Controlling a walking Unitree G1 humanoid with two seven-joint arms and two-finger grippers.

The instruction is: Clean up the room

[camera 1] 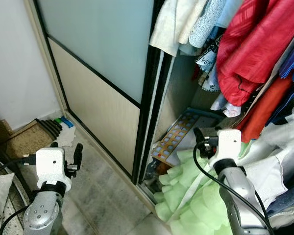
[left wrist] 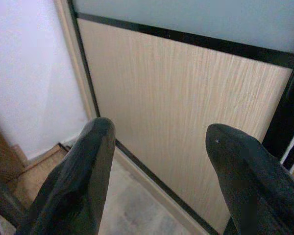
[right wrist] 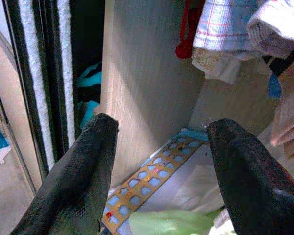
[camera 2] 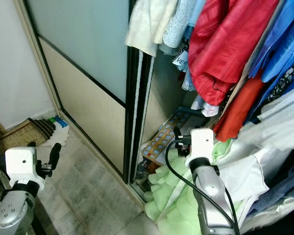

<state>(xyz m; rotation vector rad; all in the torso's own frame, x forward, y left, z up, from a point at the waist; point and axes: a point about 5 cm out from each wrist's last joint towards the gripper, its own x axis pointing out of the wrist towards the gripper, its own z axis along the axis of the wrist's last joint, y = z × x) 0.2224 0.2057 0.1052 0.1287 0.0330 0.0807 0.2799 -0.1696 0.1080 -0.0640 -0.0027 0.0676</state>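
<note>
- the wardrobe (camera 1: 103, 93) is taking up most of the scene, its sliding door pulled aside so the right-hand bay is standing open, with red, blue and white clothes hanging (camera 1: 250, 44) inside.
- a pale green garment (camera 1: 191, 196) is spilling out over the wardrobe's bottom track onto the floor; it looks like the thing to tidy, its length running from inside the bay out toward the robot.
- a patterned board with rows of blue squares (camera 1: 174, 139) is leaning low inside the wardrobe, just behind the green heap.
- the right gripper (right wrist: 159, 171) is hovering inside the wardrobe opening, fingers spread wide and holding nothing, with the green garment directly below and just ahead, so this arm is clearly the nearer one.
- the left gripper (left wrist: 157, 166) is facing the wardrobe's closed door panel, also spread wide and empty, well apart from the garment.
</note>
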